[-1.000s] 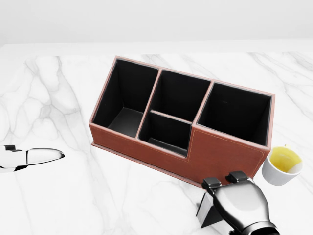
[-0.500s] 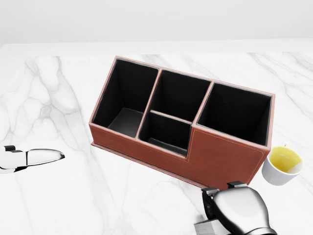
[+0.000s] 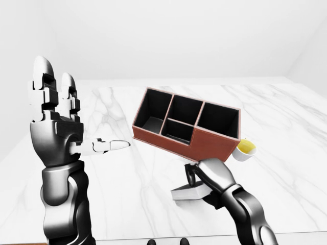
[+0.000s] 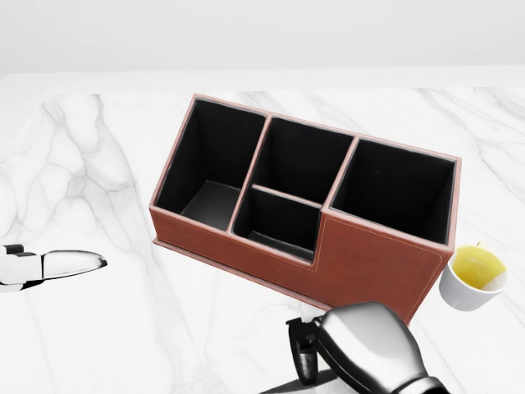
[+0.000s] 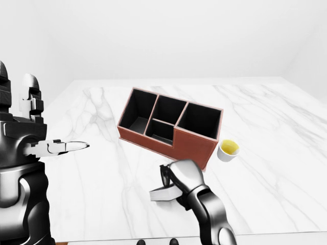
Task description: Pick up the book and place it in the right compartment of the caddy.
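The brown caddy (image 4: 369, 263) stands slantwise on the white marble table, and its right compartment (image 4: 394, 189) is black inside and holds nothing. My right hand (image 3: 197, 184) is below the caddy's right end in the left-eye view. It is shut on the book (image 3: 185, 193), a pale flat slab held nearly level and low over the table. I cannot tell whether the book touches the table. The book also shows in the right-eye view (image 5: 162, 194). My left hand (image 3: 71, 120) is raised at the left, open and empty, with its fingers (image 3: 45, 84) pointing up.
A small white cup (image 4: 472, 277) with yellow contents stands just right of the caddy's right end. The caddy's left compartment (image 4: 209, 164) and two middle compartments (image 4: 299, 160) hold nothing. The marble table (image 3: 286, 127) stretches wide on all sides.
My right hand has moved left and turned. The book has gone from tilted on edge to nearly flat, sinking toward the bottom of the head view. The left hand has not moved.
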